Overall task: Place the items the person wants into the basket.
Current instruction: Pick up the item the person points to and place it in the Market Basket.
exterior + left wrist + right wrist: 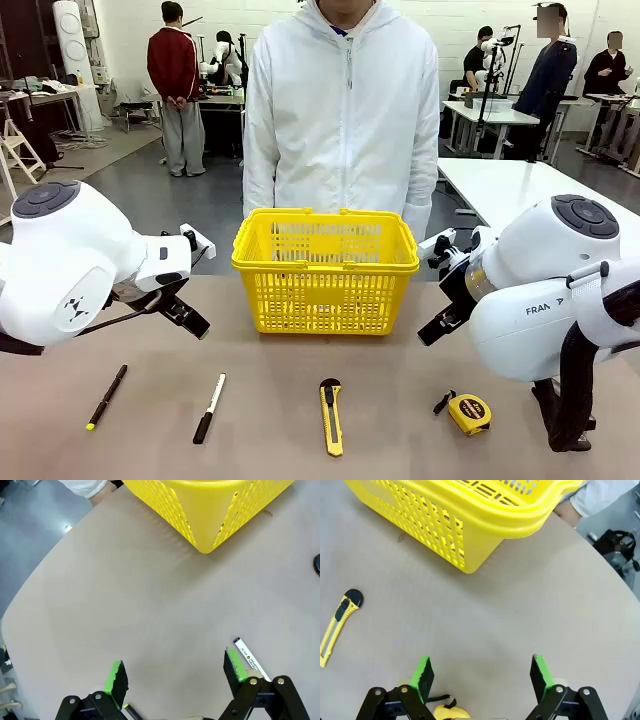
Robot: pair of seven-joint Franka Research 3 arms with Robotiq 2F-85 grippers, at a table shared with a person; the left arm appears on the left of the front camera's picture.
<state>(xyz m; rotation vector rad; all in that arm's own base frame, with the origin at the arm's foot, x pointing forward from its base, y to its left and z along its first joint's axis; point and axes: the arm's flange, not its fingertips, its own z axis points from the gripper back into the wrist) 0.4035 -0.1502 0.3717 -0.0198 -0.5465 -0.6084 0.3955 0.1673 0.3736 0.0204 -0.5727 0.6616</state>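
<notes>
Two right fingers (422,677) spread; knife (339,625) well apart, on table (520,605).

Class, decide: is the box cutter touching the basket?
Apart. The front view shows bare table between the box cutter and the basket; the right wrist view shows the same gap.

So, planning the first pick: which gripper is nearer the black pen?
Left. The left gripper hovers near the pen; the right gripper hangs far off by the tape measure.
</notes>
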